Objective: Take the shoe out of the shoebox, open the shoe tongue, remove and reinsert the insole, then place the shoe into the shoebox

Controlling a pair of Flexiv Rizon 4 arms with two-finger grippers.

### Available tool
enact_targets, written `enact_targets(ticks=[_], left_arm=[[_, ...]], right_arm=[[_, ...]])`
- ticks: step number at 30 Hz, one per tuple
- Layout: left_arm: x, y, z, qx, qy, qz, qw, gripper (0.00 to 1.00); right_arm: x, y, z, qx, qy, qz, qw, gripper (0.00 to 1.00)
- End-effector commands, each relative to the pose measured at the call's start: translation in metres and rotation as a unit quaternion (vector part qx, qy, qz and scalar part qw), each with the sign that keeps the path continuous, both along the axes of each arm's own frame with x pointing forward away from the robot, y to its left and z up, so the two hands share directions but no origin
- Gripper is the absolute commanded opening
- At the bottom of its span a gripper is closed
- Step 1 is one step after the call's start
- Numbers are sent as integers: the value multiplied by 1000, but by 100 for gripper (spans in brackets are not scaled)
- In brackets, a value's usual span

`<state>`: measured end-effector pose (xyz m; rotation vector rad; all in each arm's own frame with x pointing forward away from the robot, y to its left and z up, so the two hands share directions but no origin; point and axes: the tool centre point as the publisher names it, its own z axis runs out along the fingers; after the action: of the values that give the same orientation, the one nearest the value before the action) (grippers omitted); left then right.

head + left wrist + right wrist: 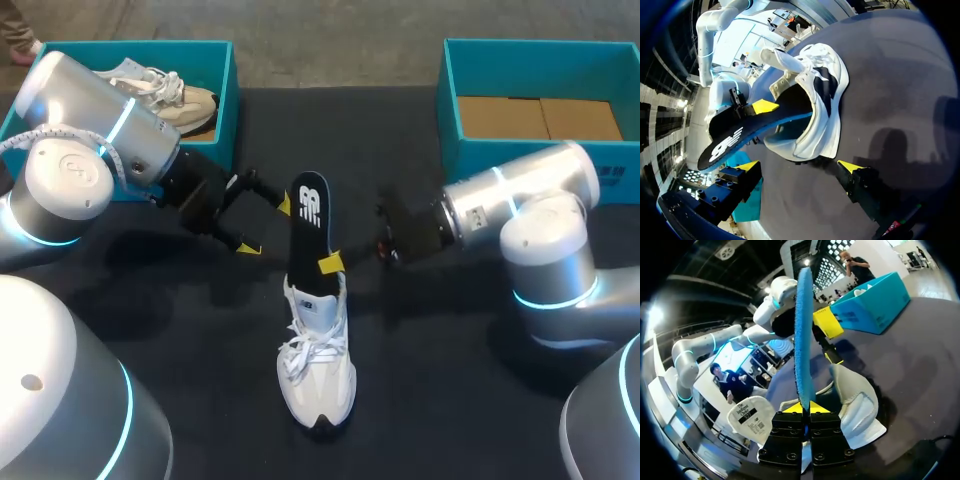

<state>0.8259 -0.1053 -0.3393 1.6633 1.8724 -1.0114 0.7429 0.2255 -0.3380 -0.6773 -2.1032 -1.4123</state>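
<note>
A white sneaker (316,365) lies on the black table, toe toward me. A black insole (308,222) with a white logo sticks up out of its opening, lower end inside the shoe. My right gripper (331,264) is shut on the insole's edge just above the shoe's collar. In the right wrist view the insole (803,330) rises edge-on, blue, from between the pinched tips of the right gripper (805,408), with the sneaker (856,407) below. My left gripper (265,227) stands open beside the insole's top, holding nothing. The left wrist view has its own gripper (799,167) wide, facing the sneaker (817,100) and insole (735,140).
A teal shoebox (228,95) at the back left holds another pale shoe (170,95). A second teal shoebox (448,110) at the back right has brown cardboard (540,118) inside. Both arms' bodies flank the sneaker.
</note>
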Motion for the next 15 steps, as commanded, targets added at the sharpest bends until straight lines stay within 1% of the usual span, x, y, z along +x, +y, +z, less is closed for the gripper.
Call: enact_targets(ticks=[1, 15], left_arm=[[0, -1, 0, 2, -1, 0, 1000, 100], [0, -1, 0, 2, -1, 0, 1000, 100]], right_arm=[[3, 5, -6, -8, 8, 7, 1000, 0], [-12, 3, -17, -10, 21, 4, 1000, 0]])
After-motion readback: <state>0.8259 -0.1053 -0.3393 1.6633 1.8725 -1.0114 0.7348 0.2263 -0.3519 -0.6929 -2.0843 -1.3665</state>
